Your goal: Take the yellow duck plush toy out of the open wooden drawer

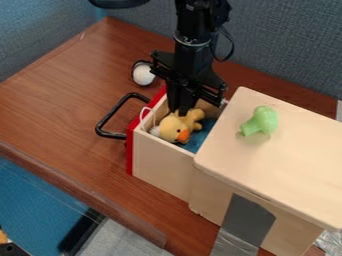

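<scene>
Camera view: blue-gray partitions (280, 55) in bkgd, along back & L edges of the brown wood tabletop (60, 95). Pale wood box (294, 160) sits twd tabletop's R side, w/ its drawer (163, 167) pulled out twd the L edge; drawer has red front (129, 150) & black handle (107, 117). Yellow plush duck (172, 125) w/ orange beak is in the drawer, nr the red front, w/ blue cloth (197, 142) beside/under it. Claw (181, 110) points down into drawer, tips right at top of duck; mostly closed, can't tell if gripping it. Lt green toy (262, 121) on box top. White round thing (143, 74) w/ black rim on tabletop, btwn drawer & back edge. Gray tape (247, 217) down box's near side, reaching twd tabletop's front edge.
</scene>
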Controlling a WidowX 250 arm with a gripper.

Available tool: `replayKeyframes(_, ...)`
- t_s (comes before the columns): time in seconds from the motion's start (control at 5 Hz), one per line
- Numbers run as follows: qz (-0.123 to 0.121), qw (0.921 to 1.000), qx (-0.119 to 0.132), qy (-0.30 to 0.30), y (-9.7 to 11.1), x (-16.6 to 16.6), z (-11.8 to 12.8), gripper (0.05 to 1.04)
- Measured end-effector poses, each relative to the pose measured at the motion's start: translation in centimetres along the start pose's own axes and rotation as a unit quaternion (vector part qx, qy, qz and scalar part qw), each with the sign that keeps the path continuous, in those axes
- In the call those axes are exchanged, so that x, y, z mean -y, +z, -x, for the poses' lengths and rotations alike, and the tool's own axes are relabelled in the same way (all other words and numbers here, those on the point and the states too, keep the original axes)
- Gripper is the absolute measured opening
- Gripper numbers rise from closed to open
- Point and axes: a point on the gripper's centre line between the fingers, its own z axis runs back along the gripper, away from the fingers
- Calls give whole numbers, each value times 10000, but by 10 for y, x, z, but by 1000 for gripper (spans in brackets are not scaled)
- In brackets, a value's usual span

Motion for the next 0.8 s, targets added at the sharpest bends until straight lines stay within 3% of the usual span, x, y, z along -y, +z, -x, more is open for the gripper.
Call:
replayKeyframes(0.2,-6,10000,0,10,-1,0,0,378)
replayKeyframes(0.4,13,10000,53,55,-1,0,-2,161)
replayKeyframes(0.6,-73,9998,78,139,3,-6,-2,60)
replayKeyframes(0.8,-93,9989,378,251,28,-20,-7,49)
